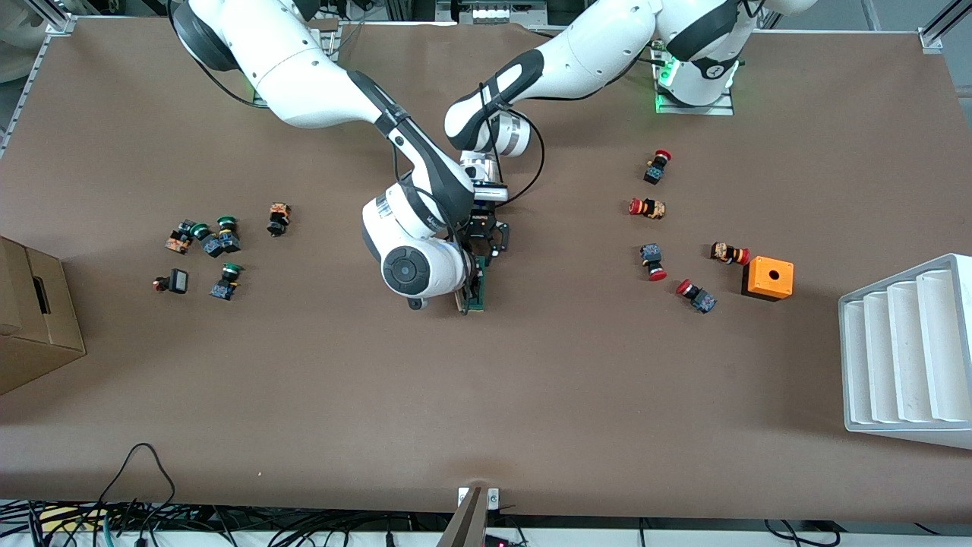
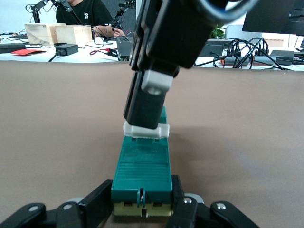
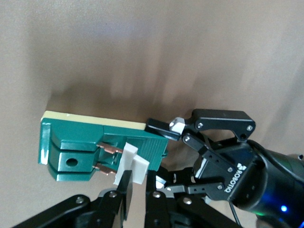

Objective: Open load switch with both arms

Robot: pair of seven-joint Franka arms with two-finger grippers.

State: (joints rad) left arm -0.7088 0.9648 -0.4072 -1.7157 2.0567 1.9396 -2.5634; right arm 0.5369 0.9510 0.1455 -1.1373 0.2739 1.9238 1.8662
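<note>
- The load switch (image 1: 476, 292) is lying on the brown table (image 1: 531, 395), in the middle of the front view, just below the 2 arms.
- The left gripper (image 2: 142, 209) is squeezing one end of the green block, at the bottom of its wrist view.
- The right gripper (image 3: 137, 190) is pinching the white tab (image 3: 132, 167), low in its wrist view.
- The tab seems to be tilting up a little.

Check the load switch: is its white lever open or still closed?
Partly open: the white lever stands lifted off the load switch, copper blades exposed, pinched by the right gripper. The left gripper clamps the switch's end.
</note>
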